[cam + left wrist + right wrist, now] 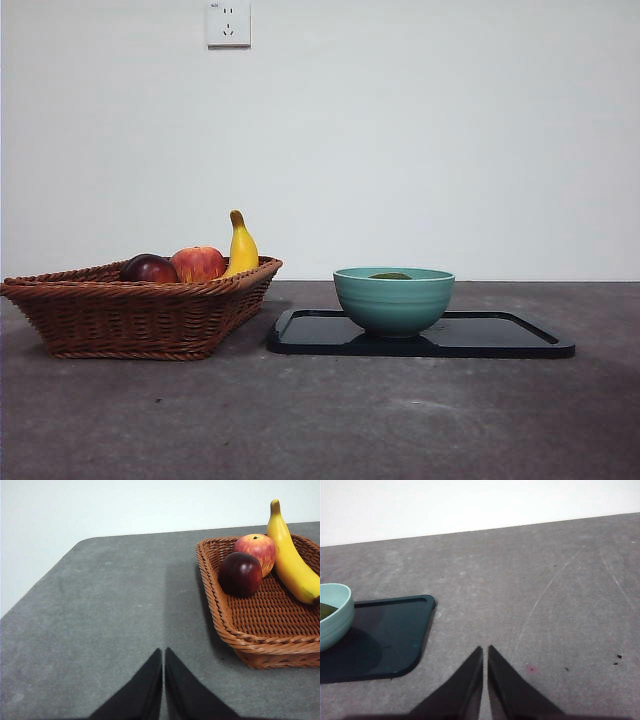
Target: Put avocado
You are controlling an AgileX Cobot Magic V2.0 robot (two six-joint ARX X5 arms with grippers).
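The avocado [390, 276] lies inside the teal bowl [393, 300]; only its dark green top shows above the rim in the front view, and a sliver of the avocado [325, 611] shows in the bowl [332, 615] in the right wrist view. The bowl stands on a black tray [500, 335]. My left gripper [163, 652] is shut and empty over bare table, beside the wicker basket [260, 640]. Shut and empty too, my right gripper [485, 650] hangs over the table next to the tray [395, 635]. Neither arm shows in the front view.
The wicker basket [140, 315] at the left holds a dark red-purple fruit [148, 269], a red apple [198, 264] and a banana [241, 248]. A wall socket [228, 22] sits high on the white wall behind.
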